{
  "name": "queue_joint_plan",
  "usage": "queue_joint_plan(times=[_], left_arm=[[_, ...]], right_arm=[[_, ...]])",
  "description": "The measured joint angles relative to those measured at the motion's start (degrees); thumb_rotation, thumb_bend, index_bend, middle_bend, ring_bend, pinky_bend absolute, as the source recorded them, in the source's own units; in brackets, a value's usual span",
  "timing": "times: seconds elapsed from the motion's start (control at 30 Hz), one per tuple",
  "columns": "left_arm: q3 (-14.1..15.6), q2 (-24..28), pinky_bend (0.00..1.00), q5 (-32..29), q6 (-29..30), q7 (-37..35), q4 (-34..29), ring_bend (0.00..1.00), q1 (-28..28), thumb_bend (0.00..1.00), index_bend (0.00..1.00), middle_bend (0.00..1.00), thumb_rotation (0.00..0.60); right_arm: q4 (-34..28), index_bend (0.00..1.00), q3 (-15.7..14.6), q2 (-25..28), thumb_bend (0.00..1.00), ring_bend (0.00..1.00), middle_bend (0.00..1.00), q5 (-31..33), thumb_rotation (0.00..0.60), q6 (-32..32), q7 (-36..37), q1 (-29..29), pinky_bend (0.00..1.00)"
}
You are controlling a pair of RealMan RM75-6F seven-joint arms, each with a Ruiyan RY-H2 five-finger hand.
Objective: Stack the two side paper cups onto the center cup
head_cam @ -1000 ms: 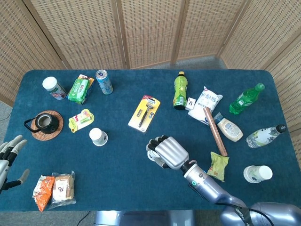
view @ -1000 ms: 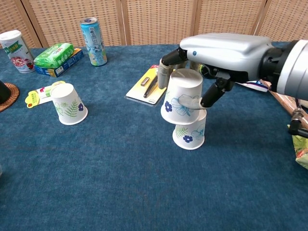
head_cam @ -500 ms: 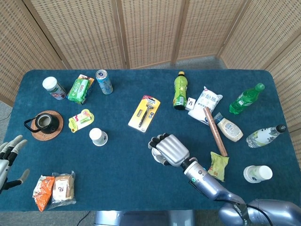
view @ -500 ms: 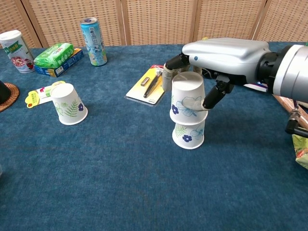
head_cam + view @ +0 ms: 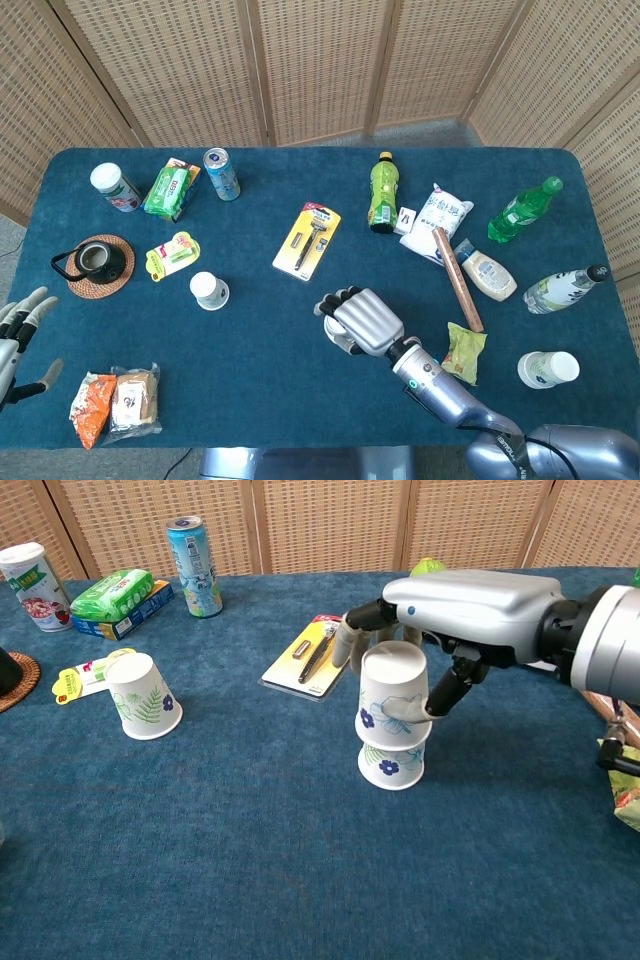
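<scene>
The top cup [image 5: 393,695] is gripped from the side by the right hand [image 5: 440,630], fingers clamped around it, nested upside down on the center cup [image 5: 391,764]. The left hand [image 5: 18,335] is held at the table [image 5: 250,370] edge, fingers apart.

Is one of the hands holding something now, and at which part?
Yes. The right hand grips the upper cup by its side wall, fingers around it, seated on the center cup. The left hand holds nothing.
</scene>
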Motion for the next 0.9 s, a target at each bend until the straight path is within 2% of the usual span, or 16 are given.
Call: queue_joint_plan(times=[0.07, 0.17, 0.3, 0.67, 0.9], left_arm=[[0.0, 0.01, 0.0, -0.01, -0.05, -0.03, 0.06, 0.0, -0.02, 0.43, 0.0, 0.0, 0.6], [-0.02, -0.01, 0.0, -0.08, -0.16, 0.0, 0.07, 0.0, -0.07, 0.43, 0.0, 0.0, 0.6], [0.01, -0.01, 0.0, 0.0, -0.14, -0.04, 0.06, 0.0, -0.07, 0.43, 0.0, 0.0, 0.6], [0.05, -0.01, 0.0, -0.02, -0.26, -0.08, 0.1, 0.0, -0.09, 0.43, 0.0, 0.0, 0.6], [-0.03, 0.1, 0.0, -0.32, -0.34, -0.38, 0.13, 0.0, -0.1, 0.43, 0.0, 0.0, 0.6]], right_arm=[[-0.05, 0.15, -0.07, -0.04, 0.37, 0.33, 0.3, -0.22, 0.6, 0.07, 0.45, -0.04, 0.41], [-0.41, 0.1, -0.26, 0.18, 0.38, 0.28, 0.21, -0.86, 0.6, 0.13, 0.8, -0.05, 0.41], [-0.38, 0.09, -0.42, 0.3, 0.38, 0.23, 0.13, -0.95, 0.6, 0.06, 1.06, -0.02, 0.41], [-0.12, 0.1, -0.39, 0.71, 0.38, 0.22, 0.12, -1.11, 0.6, 0.84, 2.19, -0.43, 0.41], [-0.96, 0.11, -0.59, 2.66, 0.37, 0.22, 0.12, -4.2, 0.6, 4.72, 5.56, -2.62, 0.41]])
